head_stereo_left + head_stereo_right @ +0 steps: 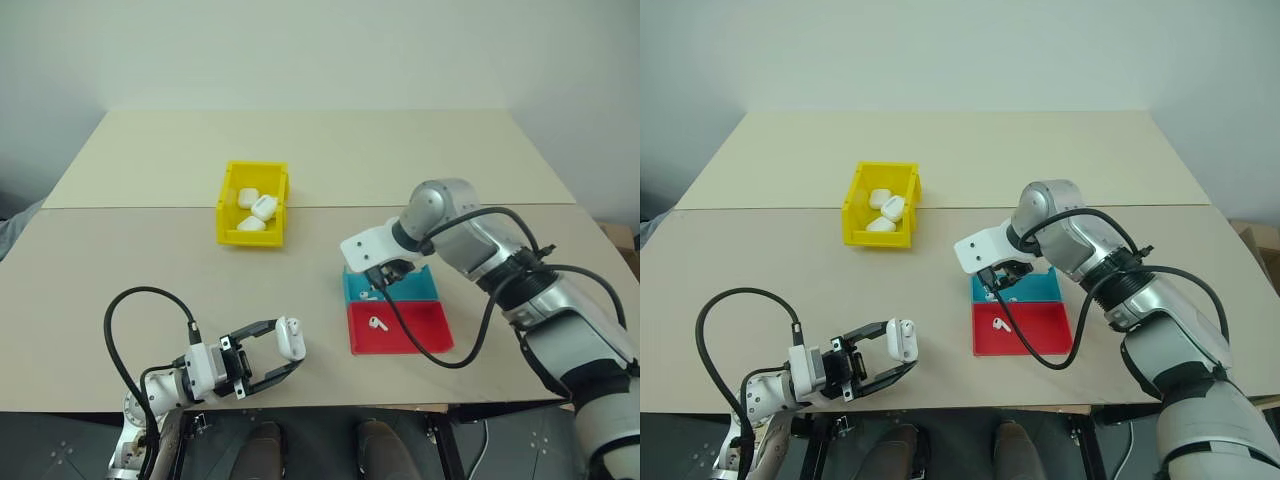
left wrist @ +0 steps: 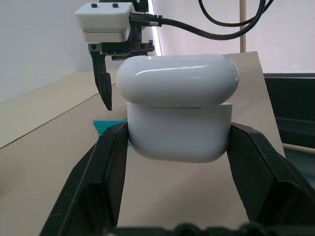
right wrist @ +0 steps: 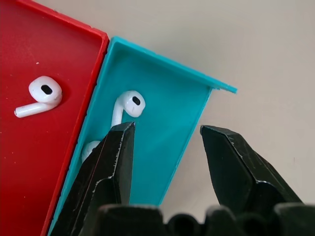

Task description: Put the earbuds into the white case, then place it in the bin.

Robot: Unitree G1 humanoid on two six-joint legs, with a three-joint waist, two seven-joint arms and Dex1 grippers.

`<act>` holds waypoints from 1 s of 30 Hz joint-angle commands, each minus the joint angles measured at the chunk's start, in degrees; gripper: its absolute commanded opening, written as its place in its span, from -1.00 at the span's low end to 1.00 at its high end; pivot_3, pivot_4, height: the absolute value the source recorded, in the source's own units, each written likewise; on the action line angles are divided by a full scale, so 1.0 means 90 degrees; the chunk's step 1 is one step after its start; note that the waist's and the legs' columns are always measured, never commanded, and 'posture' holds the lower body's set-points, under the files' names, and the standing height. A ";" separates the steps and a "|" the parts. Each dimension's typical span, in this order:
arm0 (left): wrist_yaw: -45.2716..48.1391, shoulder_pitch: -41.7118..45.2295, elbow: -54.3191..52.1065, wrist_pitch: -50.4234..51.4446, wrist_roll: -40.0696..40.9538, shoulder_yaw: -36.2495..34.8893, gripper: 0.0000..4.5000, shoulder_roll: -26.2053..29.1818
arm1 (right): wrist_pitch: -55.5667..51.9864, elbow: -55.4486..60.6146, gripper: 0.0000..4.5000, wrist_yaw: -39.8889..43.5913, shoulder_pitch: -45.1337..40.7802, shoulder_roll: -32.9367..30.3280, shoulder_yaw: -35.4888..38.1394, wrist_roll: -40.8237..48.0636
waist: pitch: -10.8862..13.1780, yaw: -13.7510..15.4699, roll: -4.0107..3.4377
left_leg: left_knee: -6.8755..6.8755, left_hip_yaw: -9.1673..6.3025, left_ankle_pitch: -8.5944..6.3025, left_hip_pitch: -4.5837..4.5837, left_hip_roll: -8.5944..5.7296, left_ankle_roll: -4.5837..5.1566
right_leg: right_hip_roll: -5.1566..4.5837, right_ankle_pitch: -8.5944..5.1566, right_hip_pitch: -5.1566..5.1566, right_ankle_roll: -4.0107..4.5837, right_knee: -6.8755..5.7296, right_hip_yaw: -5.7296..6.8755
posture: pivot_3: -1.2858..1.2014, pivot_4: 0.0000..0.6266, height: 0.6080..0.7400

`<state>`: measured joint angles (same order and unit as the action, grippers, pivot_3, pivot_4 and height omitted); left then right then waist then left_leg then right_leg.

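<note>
Left end effector (image 1: 285, 360) is clamped on the white case (image 1: 291, 338), lid cracked up, low over the counter's (image 1: 120, 250) near edge. Right end effector (image 3: 167, 142) hangs released over the blue tray (image 3: 162, 162), an earbud (image 3: 129, 104) in there, another in the red tray (image 3: 29, 162), bin (image 1: 252, 203) further back

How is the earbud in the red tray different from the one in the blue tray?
The earbud in the red tray lies out in the open on the red tray. The earbud in the blue tray rests along the wall of the blue tray, right beside a finger of the right end effector. Both are small, glossy and white.
</note>
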<state>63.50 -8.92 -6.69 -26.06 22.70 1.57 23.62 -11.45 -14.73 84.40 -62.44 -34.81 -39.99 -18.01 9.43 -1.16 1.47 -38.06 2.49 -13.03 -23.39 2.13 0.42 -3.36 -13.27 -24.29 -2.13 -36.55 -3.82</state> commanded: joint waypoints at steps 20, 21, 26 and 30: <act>-0.0061 0.0024 0.0012 -0.0382 -0.0005 0.0127 0.22 0.0070 | 0.0054 0.0023 0.15 -0.0096 0.0356 0.0301 0.0133 -0.0342 | 0.0000 -0.0005 0.0000 | -0.0001 0.0000 0.0000 0.0012 0.0000 0.0000 | 0.0003 -0.0007 0.0001 0.0009 -0.0021 0.0000 | 0.03 -0.52 1.00; -0.0064 0.0028 0.0020 -0.0387 -0.0007 0.0131 0.22 0.0070 | 0.0065 0.0017 0.15 -0.0104 0.0360 0.0310 0.0143 -0.0351 | 0.0000 -0.0005 0.0000 | -0.0001 0.0000 0.0000 0.0012 0.0000 0.0000 | 0.0003 -0.0007 0.0001 0.0009 -0.0021 0.0000 | 0.03 -0.52 1.00; -0.0060 0.0051 0.0088 -0.0453 -0.0027 0.0144 0.22 0.0062 | 0.0118 -0.0041 0.15 -0.0268 0.0347 0.0332 0.0134 -0.0499 | 0.0000 -0.0008 0.0000 | -0.0001 0.0000 0.0000 0.0014 0.0001 0.0000 | 0.0003 -0.0007 0.0002 0.0009 -0.0021 0.0000 | 0.03 -0.52 1.00; -0.0063 0.0079 0.0150 -0.0509 -0.0036 0.0152 0.22 0.0064 | 0.0300 -0.0148 0.15 -0.0369 0.0324 0.0297 0.0127 -0.0589 | 0.0000 -0.0005 0.0000 | -0.0001 0.0001 0.0000 0.0017 0.0000 0.0000 | 0.0004 -0.0007 0.0004 0.0009 -0.0023 0.0000 | 0.03 -0.52 1.00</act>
<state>63.15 -8.59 -4.92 -29.12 22.34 2.65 24.08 -9.94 -15.66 81.53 -59.38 -31.91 -39.81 -22.34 9.42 -1.20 1.47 -38.06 2.49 -13.02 -23.22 2.14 0.42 -3.33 -13.34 -24.25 -2.05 -36.75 -3.82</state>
